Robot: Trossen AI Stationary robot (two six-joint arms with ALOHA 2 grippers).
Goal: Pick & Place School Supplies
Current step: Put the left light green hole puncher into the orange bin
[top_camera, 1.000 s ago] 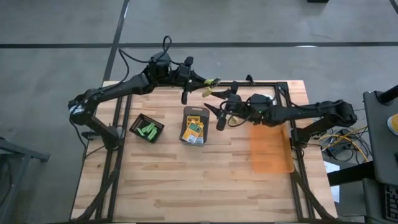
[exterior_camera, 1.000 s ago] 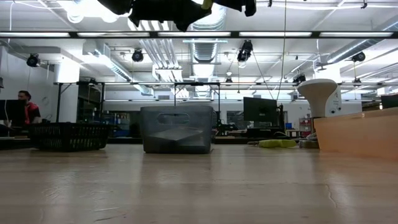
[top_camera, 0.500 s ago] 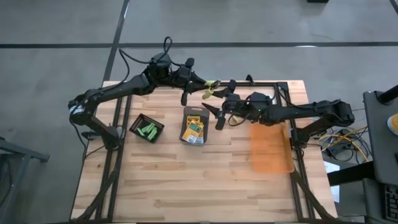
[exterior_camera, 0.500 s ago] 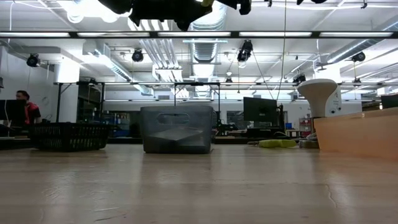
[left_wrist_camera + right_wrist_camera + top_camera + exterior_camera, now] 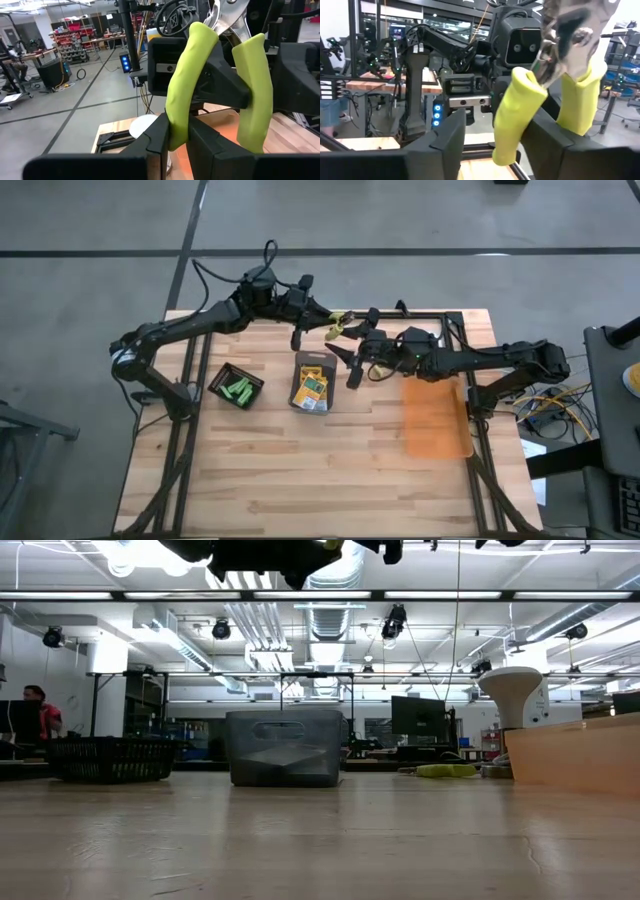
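Wooden table [image 5: 300,470] is seen from above; pliers [image 5: 338,323] are held aloft over its far edge, one handle clamped by the left gripper [image 5: 322,312]. Right gripper [image 5: 352,340] straddles the other handle, half closed. Crayon boxes [image 5: 312,389] and green sticks [image 5: 237,390] lie below.

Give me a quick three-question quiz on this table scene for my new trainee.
1. True or false: the pliers lie flat on the table.
2. What holds the green sticks? A: the dark tray. B: the orange sheet. C: the clear bin.
3. Fill in: the left gripper is shut on the ____.
Key: 1 false, they are held up in the air. 2 A. 3 pliers.
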